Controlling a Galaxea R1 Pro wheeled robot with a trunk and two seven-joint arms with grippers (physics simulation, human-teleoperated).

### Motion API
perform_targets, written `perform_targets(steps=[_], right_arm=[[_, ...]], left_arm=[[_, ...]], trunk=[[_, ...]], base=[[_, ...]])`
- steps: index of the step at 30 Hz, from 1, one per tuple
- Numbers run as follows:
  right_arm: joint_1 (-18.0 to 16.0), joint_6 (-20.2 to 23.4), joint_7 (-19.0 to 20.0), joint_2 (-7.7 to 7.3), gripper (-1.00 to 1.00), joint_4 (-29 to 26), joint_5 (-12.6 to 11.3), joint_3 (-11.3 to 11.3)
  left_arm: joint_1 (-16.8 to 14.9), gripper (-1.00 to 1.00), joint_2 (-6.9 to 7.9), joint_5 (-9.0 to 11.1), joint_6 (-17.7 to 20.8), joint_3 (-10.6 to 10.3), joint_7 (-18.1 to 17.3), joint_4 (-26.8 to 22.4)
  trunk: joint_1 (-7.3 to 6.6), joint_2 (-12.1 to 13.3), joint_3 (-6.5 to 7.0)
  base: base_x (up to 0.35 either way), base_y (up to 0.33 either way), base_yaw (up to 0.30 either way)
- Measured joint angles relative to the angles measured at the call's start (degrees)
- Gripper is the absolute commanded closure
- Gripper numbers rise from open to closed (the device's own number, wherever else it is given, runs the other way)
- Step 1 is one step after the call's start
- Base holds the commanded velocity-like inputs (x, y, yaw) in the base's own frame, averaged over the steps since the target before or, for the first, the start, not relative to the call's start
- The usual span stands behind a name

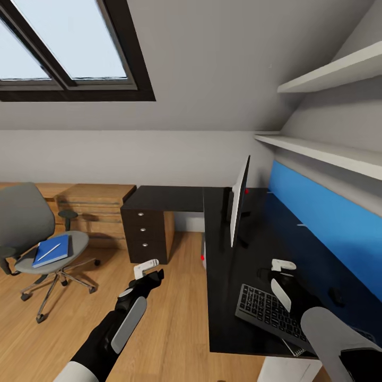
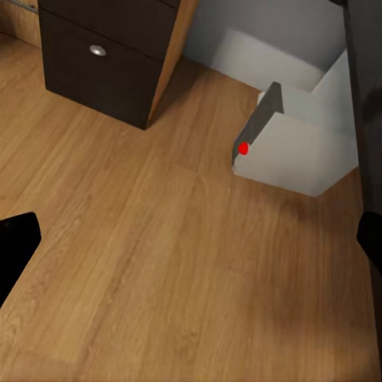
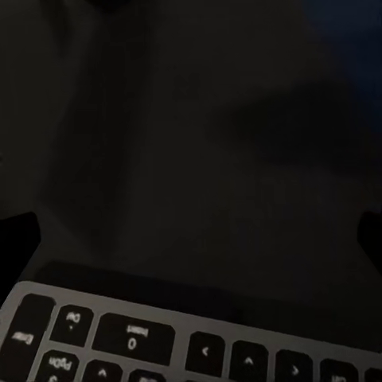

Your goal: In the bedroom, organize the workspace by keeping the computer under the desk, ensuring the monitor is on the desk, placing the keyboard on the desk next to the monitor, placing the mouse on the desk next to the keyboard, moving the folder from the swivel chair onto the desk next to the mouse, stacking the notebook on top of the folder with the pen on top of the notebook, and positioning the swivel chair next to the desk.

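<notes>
Two pincers are up in the head view, and both look empty. Containers first: the dark drawer unit with round silver knobs sits ahead of the left gripper, all drawers closed, contents unseen. Beyond it, a light-wood shelf unit lines the wall.

Left gripper now: it hangs over bare wood floor, fingers spread wide, nothing between them, touching nothing. From its wrist camera, the computer stands just ahead on the floor, red light glowing near its base, tucked in under the edge of the desk. Well off to that gripper's outer side is the swivel chair, apart from the desk, with the blue folder lying flat on its seat and the slim pale pen resting on top of the folder.

Right gripper: poised over the black desk top, just past the far edge of the keyboard. Its wrist camera shows dark fingertips at the two sides of the frame, set wide apart, gripping nothing, with the keyboard's bottom key row just below. Whether it touches the desk, I cannot tell. The monitor stands upright on the desk, farther out beyond this gripper, seen edge-on. A spiral-bound corner peeks from under the keyboard's near edge.
</notes>
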Motion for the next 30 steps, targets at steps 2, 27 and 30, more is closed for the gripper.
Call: perform_targets(steps=[2,27,30], right_arm=[[-0.01,0.00,0.03,0.00,-1.00,0.00,-0.48,0.00],[-0.36,1.54,-0.33,-0.38,-1.00,0.16,-6.78,-0.24],[-0.42,1.77,-0.33,-0.42,-1.00,0.17,-6.77,-1.04]], left_arm=[[0.00,-1.00,0.00,0.00,-0.01,-0.04,0.00,0.08],[0.00,-1.00,-0.08,-0.24,-0.01,-0.25,-0.06,1.76],[0.00,-1.00,-0.09,-0.20,-0.01,-0.25,-0.03,1.50]], trunk=[[0.00,0.00,0.00],[0.43,-0.79,-0.35],[1.09,-1.99,-0.89]], base=[[0.000,0.000,0.000],[0.084,0.000,0.000],[0.000,0.000,0.000]])
